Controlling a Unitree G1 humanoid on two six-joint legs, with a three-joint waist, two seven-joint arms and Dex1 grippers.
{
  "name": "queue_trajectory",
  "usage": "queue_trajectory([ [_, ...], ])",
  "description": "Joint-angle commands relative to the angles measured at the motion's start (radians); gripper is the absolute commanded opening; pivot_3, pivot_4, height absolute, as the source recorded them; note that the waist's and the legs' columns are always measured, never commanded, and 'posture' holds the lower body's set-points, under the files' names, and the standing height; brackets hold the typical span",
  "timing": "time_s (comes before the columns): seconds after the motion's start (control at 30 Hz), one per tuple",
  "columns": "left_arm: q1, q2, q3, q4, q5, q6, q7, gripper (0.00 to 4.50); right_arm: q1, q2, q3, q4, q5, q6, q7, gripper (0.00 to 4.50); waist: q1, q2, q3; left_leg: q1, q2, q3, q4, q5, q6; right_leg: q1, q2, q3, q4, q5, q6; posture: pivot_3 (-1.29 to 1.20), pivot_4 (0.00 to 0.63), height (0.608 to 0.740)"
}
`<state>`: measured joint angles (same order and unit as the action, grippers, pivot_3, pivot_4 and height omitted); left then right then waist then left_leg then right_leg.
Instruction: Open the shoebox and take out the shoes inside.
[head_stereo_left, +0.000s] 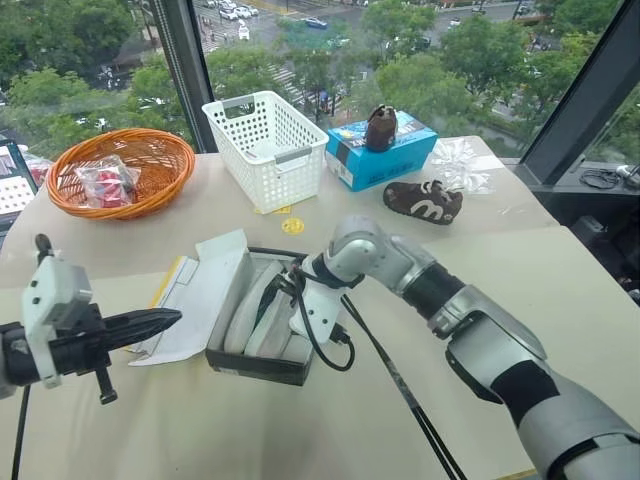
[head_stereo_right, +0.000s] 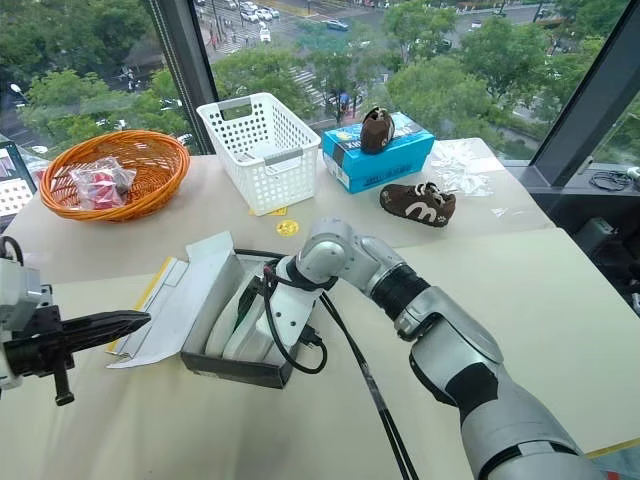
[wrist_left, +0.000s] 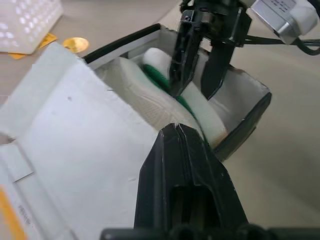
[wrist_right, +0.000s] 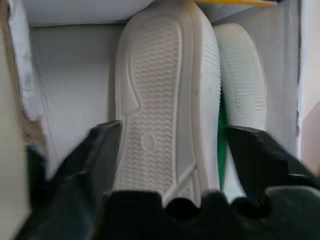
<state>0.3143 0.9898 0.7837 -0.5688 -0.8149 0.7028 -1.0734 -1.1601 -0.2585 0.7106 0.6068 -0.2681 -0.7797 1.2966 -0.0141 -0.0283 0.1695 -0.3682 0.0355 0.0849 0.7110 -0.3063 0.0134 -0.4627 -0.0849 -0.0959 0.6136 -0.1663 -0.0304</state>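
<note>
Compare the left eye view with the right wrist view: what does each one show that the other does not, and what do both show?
Left eye view alone: the orange basket, the white basket, the blue box, two dark brown shoes, the left gripper shut beside the shoebox, and the lid flap folded open.

Right wrist view alone: the ribbed sole of one shoe between the right gripper's fingers, which stand apart on either side of it.

Both: the open shoebox's white inside with the shoes in it, and the right gripper reaching in.
</note>
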Motion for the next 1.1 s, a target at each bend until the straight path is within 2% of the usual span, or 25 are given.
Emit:
queue_trajectory([
  [0.03, 0.012, 0.0, 0.039, -0.01, 0.004, 0.0, -0.004, 0.0, -0.007, 0.012, -0.015, 0.008, 0.01, 0.001, -0.006, 2.42, 0.0, 0.0, 0.0, 0.0, 0.0, 0.0, 0.0, 0.0, 0.0, 0.0, 0.0, 0.0, 0.0, 0.0, 0.0, 0.0, 0.15, 0.731],
  [0.1, 0.013, 0.0, 0.037, -0.012, 0.006, -0.003, 0.0, 0.0, -0.013, 0.019, -0.02, 0.015, 0.008, -0.002, -0.015, 1.66, -0.001, 0.0, 0.0, 0.0, 0.0, 0.0, 0.0, 0.0, 0.0, 0.0, 0.0, 0.0, 0.0, 0.0, 0.0, 0.0, 0.15, 0.731],
  [0.17, 0.009, 0.001, 0.031, -0.01, 0.01, -0.008, 0.005, 0.0, -0.02, 0.027, -0.026, 0.024, 0.002, -0.008, -0.029, 1.16, -0.002, 0.0, 0.0, 0.001, 0.0, 0.0, 0.0, 0.0, 0.0, 0.0, 0.0, 0.0, 0.001, 0.0, 0.0, 0.0, 0.15, 0.731],
  [0.33, -0.004, 0.001, 0.017, -0.007, 0.016, -0.014, 0.01, 0.0, -0.056, 0.041, -0.051, 0.047, -0.012, -0.035, -0.079, 0.42, -0.009, 0.0, 0.0, 0.003, 0.002, 0.0, 0.0, 0.002, -0.004, 0.0, 0.002, 0.001, 0.005, 0.0, -0.001, 0.0, 0.15, 0.731],
  [0.43, -0.007, -0.002, 0.011, -0.006, 0.021, -0.018, 0.008, 0.0, -0.074, 0.038, -0.071, 0.047, -0.007, -0.038, -0.101, 0.38, -0.007, 0.0, 0.0, 0.004, 0.002, 0.0, 0.0, 0.001, -0.002, -0.001, 0.002, 0.001, 0.009, -0.002, -0.002, 0.0, 0.15, 0.731],
  [0.6, -0.02, 0.001, -0.009, 0.004, 0.029, -0.024, 0.004, 0.0, -0.064, 0.015, -0.143, -0.035, 0.109, 0.013, -0.089, 0.38, -0.005, 0.0, 0.0, 0.003, 0.006, 0.0, 0.0, 0.002, -0.003, -0.004, 0.006, 0.001, 0.012, -0.003, -0.005, 0.0, 0.15, 0.731],
  [0.83, -0.047, 0.013, -0.029, 0.033, 0.044, -0.03, -0.013, 0.0, -0.02, -0.037, -0.19, -0.164, 0.19, 0.098, -0.059, 0.38, -0.004, 0.0, 0.0, 0.0, 0.01, 0.001, 0.0, 0.003, -0.005, -0.008, 0.009, 0.001, 0.013, -0.001, -0.012, 0.0, 0.15, 0.731],
  [1.03, -0.076, 0.022, -0.054, 0.051, 0.053, -0.035, -0.029, 0.0, 0.049, -0.103, -0.17, -0.25, 0.138, 0.092, -0.064, 0.38, -0.001, 0.0, 0.0, -0.001, 0.009, 0.001, 0.0, 0.002, -0.004, -0.008, 0.008, 0.001, 0.012, -0.001, -0.011, 0.0, 0.15, 0.731],
  [1.07, -0.08, 0.023, -0.057, 0.053, 0.055, -0.035, -0.03, 0.0, 0.049, -0.109, -0.167, -0.248, 0.115, 0.081, -0.075, 0.38, -0.001, 0.0, 0.0, -0.001, 0.01, 0.001, 0.0, 0.002, -0.004, -0.008, 0.008, 0.001, 0.012, -0.001, -0.011, 0.0, 0.15, 0.731],
  [1.1, -0.086, 0.025, -0.06, 0.057, 0.055, -0.033, -0.032, 0.0, 0.045, -0.127, -0.155, -0.227, 0.029, 0.023, -0.123, 0.38, -0.001, 0.0, 0.0, -0.001, 0.01, 0.001, 0.0, 0.002, -0.004, -0.008, 0.008, 0.001, 0.012, -0.001, -0.011, 0.0, 0.15, 0.731],
])
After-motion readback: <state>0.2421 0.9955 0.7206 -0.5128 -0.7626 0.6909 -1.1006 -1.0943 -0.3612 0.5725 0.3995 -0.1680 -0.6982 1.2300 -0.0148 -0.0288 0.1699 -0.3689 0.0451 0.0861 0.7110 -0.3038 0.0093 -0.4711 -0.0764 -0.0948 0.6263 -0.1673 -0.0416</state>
